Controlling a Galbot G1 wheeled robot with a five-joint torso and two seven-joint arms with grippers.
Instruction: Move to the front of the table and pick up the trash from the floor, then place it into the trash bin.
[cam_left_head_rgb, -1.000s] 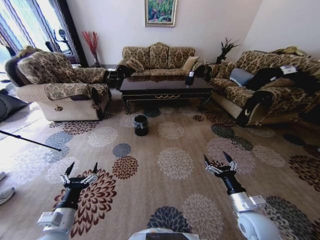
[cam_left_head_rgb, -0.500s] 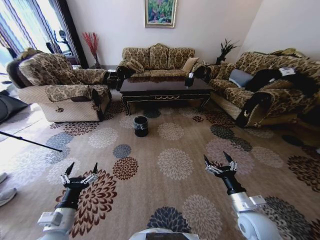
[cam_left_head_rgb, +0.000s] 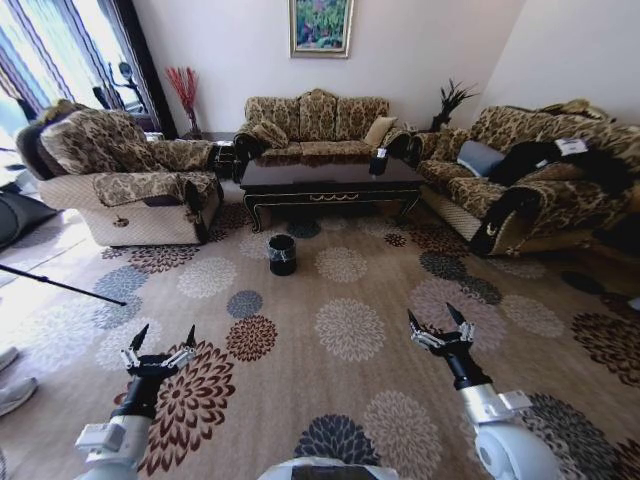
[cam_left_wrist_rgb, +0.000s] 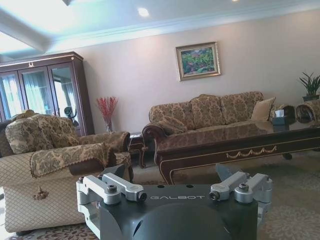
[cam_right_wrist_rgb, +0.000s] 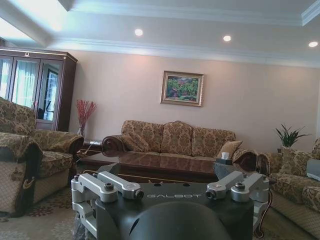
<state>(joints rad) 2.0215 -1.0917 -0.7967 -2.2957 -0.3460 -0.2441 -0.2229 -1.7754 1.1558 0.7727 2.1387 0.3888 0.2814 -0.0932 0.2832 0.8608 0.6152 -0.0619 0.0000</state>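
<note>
We are facing the dark coffee table (cam_left_head_rgb: 330, 180) from well back, the black trash bin (cam_left_head_rgb: 282, 253) before it. Left gripper (cam_left_head_rgb: 160, 339) and right gripper (cam_left_head_rgb: 437, 322) are hanging spread, empty, over the carpet (cam_left_head_rgb: 350, 330); trash too small to discern.

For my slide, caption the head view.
Both open tools, left and right, hover over flowered carpet, facing the black bin before the dark coffee table.

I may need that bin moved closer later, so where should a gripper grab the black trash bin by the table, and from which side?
Likely the rim of the trash bin, from above: it stands upright and open-topped on the floor before the table, so one finger could slip inside the wall and one outside. The liner over the rim may be slippery.
</note>
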